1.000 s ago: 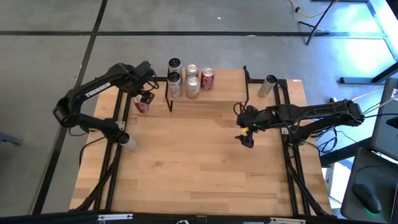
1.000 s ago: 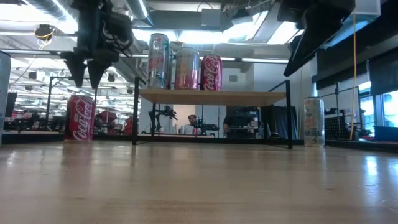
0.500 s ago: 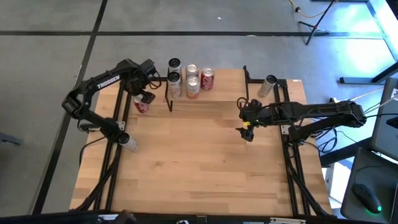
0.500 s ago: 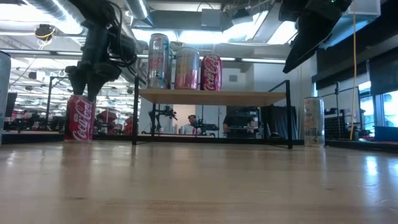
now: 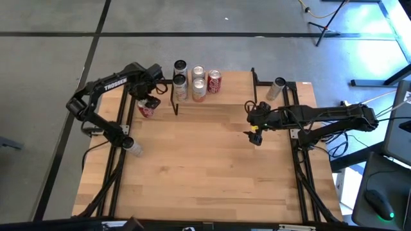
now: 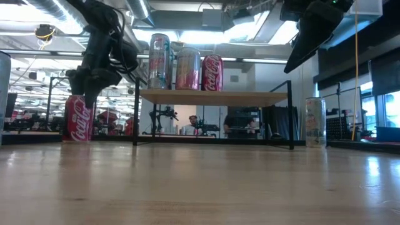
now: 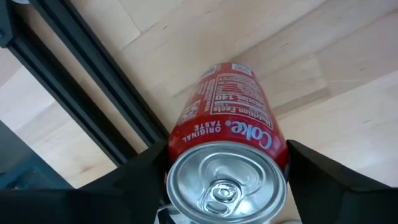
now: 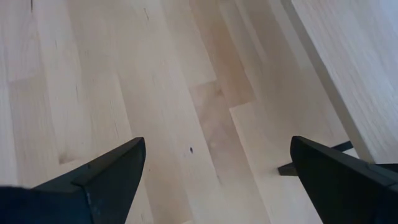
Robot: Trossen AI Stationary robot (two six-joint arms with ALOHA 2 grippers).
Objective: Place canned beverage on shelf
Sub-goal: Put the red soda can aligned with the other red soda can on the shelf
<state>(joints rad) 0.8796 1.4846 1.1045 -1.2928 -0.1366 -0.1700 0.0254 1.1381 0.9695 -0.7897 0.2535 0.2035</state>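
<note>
A red Coke can (image 5: 146, 110) stands upright on the table at the far left, beside the shelf (image 5: 231, 86); it also shows in the low view (image 6: 78, 117). My left gripper (image 7: 227, 180) is open and points down over it, one finger on each side of the can's top (image 7: 225, 180). The shelf (image 6: 212, 97) carries several cans (image 6: 187, 67). My right gripper (image 5: 255, 138) hangs open and empty above the table, to the right of the shelf. My left gripper comes from above, pointing down, with its fingers (image 7: 140, 171) beside the can's upper rim (image 7: 177, 155) on two opposite sides. I cannot tell whether they touch it. The can stands upright on the table.
A pale can (image 5: 278, 88) stands at the far right of the table, also in the low view (image 6: 314, 122). Another can (image 5: 133, 146) is at the left edge near the left arm's base. The shelf's black legs (image 6: 135, 112) stand close to the Coke can.
My left gripper has come down from above the Coke can until its fingers reach around the can's top. The can has stayed where it was.
</note>
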